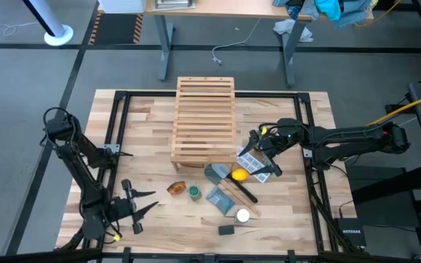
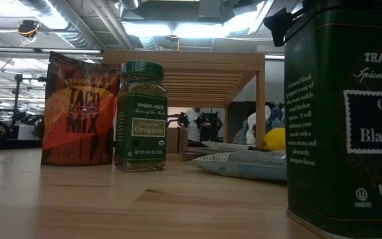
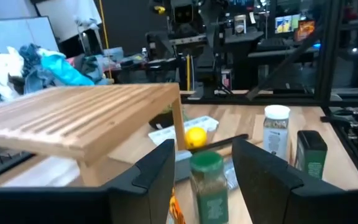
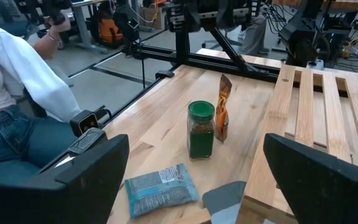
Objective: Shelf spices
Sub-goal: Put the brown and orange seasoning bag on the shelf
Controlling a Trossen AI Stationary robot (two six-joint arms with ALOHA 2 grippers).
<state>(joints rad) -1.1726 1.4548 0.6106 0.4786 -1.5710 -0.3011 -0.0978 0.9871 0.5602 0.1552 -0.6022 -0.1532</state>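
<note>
The shelf (image 1: 205,120), a rack of light-wood slats, stands at the table's far middle. In front of it, the orange-brown taco packet (image 2: 78,109) and the green-lidded jar (image 2: 140,116) stand upright on the tabletop, side by side. The white-capped bottle (image 1: 243,215) and the small black tin (image 1: 226,230) stand nearer the front edge. My left gripper (image 1: 150,201) is open at the near left, level, its fingers pointing at the jar (image 3: 207,183) from a short way off. My right gripper (image 1: 256,142) hangs open beside the shelf's right side, with nothing between its fingers.
A yellow round object (image 1: 238,175), a grey-blue pouch, a spatula with a grey-blue head, a black-handled tool (image 1: 245,193) and a white tray with compartments lie right of the spices. A black frame (image 1: 119,139) runs round the tabletop. A seated person (image 4: 11,93) shows beyond the table.
</note>
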